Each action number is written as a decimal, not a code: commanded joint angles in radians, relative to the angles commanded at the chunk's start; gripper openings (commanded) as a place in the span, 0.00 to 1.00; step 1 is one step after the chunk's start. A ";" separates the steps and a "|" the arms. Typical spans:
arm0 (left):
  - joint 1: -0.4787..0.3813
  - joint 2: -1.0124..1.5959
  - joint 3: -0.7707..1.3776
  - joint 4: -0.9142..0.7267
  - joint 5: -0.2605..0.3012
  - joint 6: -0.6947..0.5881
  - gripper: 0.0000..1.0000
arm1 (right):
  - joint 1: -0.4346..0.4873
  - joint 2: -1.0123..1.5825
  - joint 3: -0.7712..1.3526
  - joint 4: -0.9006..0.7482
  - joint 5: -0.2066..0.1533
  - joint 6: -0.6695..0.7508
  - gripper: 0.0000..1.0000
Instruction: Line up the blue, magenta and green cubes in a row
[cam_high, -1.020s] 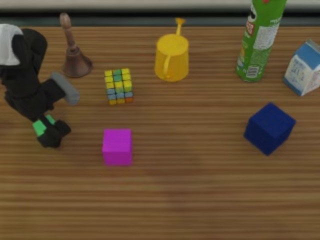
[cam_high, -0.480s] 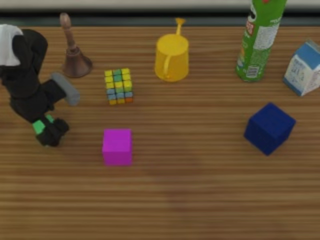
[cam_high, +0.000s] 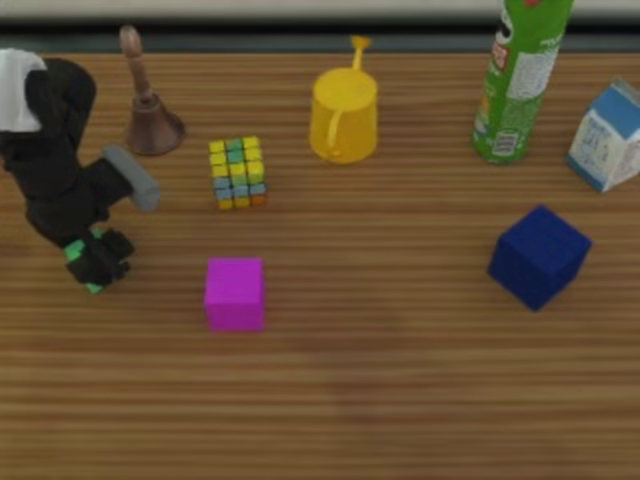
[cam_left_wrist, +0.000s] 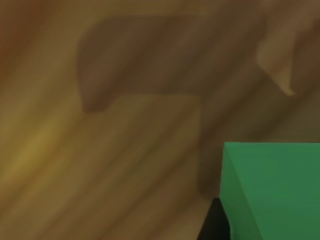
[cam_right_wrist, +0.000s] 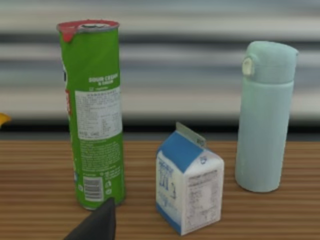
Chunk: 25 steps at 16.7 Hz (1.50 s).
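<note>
Left gripper (cam_high: 93, 262) clamps the green cube (cam_high: 77, 249) (magenta cube (cam_high: 234, 293) nearby)

Wooden table (cam_high: 400, 400), magenta cube (cam_high: 234, 293), blue cube (cam_high: 539, 256)

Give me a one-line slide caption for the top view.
Left gripper grips the green cube near the table's left edge; magenta cube and blue cube wait.

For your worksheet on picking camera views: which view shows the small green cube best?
The left wrist view: the green cube fills a corner there, showing clear faces. The top view shows only green slivers between the left gripper and its shut jaws. The right wrist view shows none of it.
</note>
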 joint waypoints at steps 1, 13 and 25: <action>0.000 0.000 0.000 0.000 0.000 0.000 0.00 | 0.000 0.000 0.000 0.000 0.000 0.000 1.00; 0.018 -0.140 0.130 -0.256 0.015 -0.015 0.00 | 0.000 0.000 0.000 0.000 0.000 0.000 1.00; -0.271 -0.018 0.352 -0.366 0.017 -0.051 0.00 | 0.000 0.000 0.000 0.000 0.000 0.000 1.00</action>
